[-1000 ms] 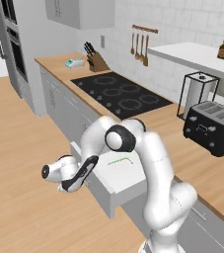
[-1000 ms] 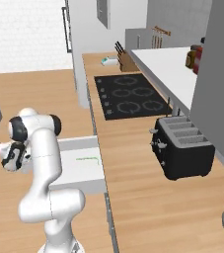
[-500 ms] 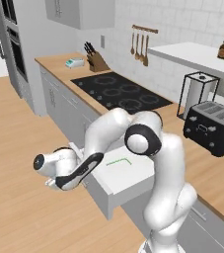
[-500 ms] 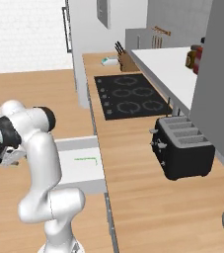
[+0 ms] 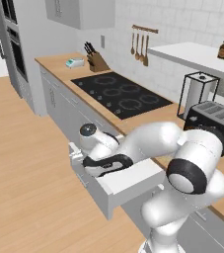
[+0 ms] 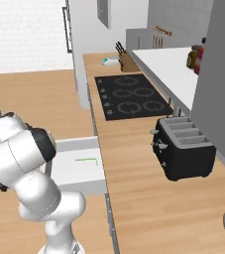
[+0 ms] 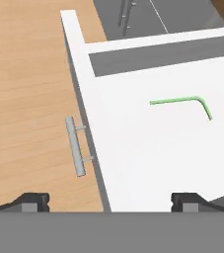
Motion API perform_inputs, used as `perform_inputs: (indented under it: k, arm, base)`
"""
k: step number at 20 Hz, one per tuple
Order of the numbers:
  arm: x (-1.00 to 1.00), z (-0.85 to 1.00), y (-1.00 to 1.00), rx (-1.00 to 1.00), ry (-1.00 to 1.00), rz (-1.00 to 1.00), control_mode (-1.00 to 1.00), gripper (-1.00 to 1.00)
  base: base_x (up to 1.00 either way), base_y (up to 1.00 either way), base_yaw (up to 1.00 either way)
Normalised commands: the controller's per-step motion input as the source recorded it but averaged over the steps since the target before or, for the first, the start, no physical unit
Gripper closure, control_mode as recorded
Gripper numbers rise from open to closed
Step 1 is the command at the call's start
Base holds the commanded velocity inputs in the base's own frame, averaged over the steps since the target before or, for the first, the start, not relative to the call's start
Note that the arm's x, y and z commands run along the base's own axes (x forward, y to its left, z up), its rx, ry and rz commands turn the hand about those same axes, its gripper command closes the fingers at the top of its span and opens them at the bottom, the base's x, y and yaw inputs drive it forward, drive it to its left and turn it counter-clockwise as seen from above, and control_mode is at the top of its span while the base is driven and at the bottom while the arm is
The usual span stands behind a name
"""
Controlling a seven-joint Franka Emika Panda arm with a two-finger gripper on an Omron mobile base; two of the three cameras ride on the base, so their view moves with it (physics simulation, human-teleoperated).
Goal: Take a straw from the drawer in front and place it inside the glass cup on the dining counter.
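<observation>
So the drawer is pulled out from under the wood-topped desk, and the straw is lying flat on its white floor, toward the back half, not touching any wall. It's a thin light green thing with a bend near one end, so it reads like a little hook from the hand view; in the right base view it's just a small green line on the drawer bottom. The gripper hangs above the front edge of the drawer with its jaws spread wide and nothing between them, one fingertip over the wooden floor side and the other over the drawer's inside. The slim metal bar handle on the front panel sits just ahead of the fingertips, apart from them. In the left base view the arm's hand is low over the open drawer. Up on the desk there's the black stovetop, a dark toaster and a knife block further back.
</observation>
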Motion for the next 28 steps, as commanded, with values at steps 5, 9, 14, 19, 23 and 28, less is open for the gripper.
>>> perform_inputs:
  k: [5, 9, 14, 19, 23, 28]
  arm:
    - [0.56, 0.06, -0.71, 0.23, 0.14, 0.00, -1.00, -1.00]
    - [0.65, -0.25, -0.44, 0.07, 0.14, 0.00, -1.00, -1.00]
    - [0.33, -0.40, -0.05, 0.00, 0.06, 0.00, -1.00, -1.00]
    - [0.10, -0.55, 0.12, 0.00, 0.06, 0.00, -1.00, -1.00]
    - [0.10, -0.55, 0.28, 0.00, 0.12, 0.00, -1.00, -1.00]
    - [0.00, -0.21, 0.60, 0.05, 0.08, 0.02, -1.00, -1.00]
  base:
    - [0.00, 0.00, 0.00]
    - [0.00, 0.00, 0.00]
    - [0.00, 0.00, 0.00]
    - [0.00, 0.00, 0.00]
    - [0.00, 0.00, 0.00]
    - [0.00, 0.00, 0.00]
